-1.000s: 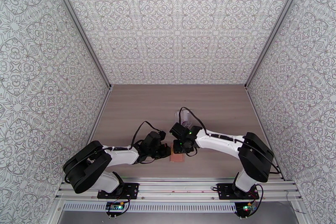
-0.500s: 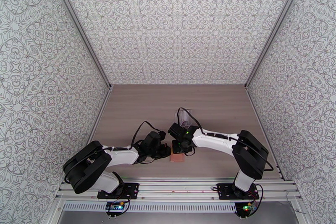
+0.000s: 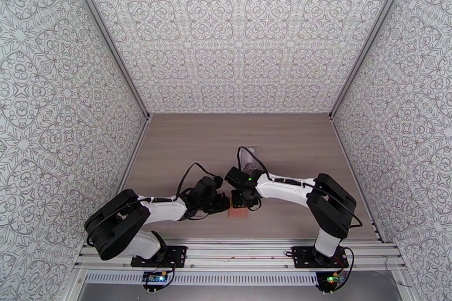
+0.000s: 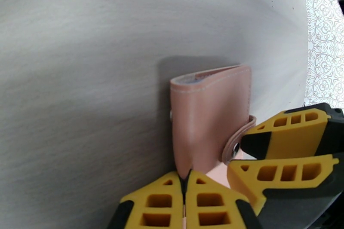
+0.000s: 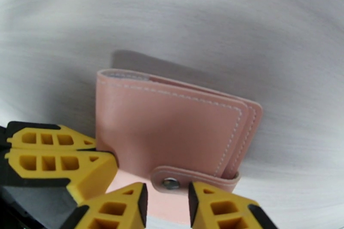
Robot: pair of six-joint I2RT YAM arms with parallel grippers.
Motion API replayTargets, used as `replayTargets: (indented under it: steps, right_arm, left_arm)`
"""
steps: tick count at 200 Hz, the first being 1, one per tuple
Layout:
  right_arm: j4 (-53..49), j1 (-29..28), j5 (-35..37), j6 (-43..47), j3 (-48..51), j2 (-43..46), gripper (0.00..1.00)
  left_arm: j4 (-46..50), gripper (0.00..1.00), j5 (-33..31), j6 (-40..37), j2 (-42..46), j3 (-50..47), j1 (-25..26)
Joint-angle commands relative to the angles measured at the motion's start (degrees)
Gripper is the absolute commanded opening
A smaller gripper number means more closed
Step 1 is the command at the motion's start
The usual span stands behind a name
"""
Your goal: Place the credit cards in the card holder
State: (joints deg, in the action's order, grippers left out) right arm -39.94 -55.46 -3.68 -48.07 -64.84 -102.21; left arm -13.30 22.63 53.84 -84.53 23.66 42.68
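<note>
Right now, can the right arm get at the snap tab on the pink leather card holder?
Probably yes. The right end effector is open with the snap tab between its fingers; the left end effector pinches a corner of the pink leather card holder.

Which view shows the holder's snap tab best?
Right wrist: the tab faces the camera in full, wrapped over the edge of the holder. Left wrist shows it side-on; top external is too far to make it out.

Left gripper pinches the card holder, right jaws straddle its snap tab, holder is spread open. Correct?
No: the card holder is folded shut, as the right wrist view shows. The left gripper does pinch it, and the right gripper straddles the snap tab.
</note>
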Motion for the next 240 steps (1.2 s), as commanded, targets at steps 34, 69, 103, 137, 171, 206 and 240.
replayTargets:
  steps: [34,69,103,137,171,206,240]
  right_arm:
    - [-1.09,-0.74,0.49,0.87,-2.74,-2.89,0.37]
    - [-3.2,-0.88,2.24,1.32,-3.01,-4.81,0.39]
    - [-5.61,-0.96,4.53,1.84,-3.44,-6.8,0.39]
    - [-6.34,-1.22,5.62,2.02,-3.54,-8.5,0.38]
    - [-5.85,-1.32,5.68,1.93,-3.21,-9.06,0.36]
    - [-5.79,-1.28,6.36,1.56,-2.85,-8.67,0.33]
    - [-5.74,-1.23,6.95,1.17,-2.7,-7.4,0.32]
  left_arm:
    - [1.79,0.0,-1.52,0.27,0.33,-1.32,0.64]
    - [1.79,0.0,-1.55,0.28,0.51,-1.36,0.61]
    - [1.83,0.0,-1.57,0.38,0.68,-1.29,0.65]
    - [2.12,0.0,-1.56,0.35,1.34,-1.4,0.64]
    - [0.95,0.0,-1.06,0.63,2.0,-2.05,0.65]
    - [-0.34,0.0,-0.51,1.12,2.09,-2.5,0.64]
    - [0.49,0.0,-0.89,1.11,2.27,-2.5,0.65]
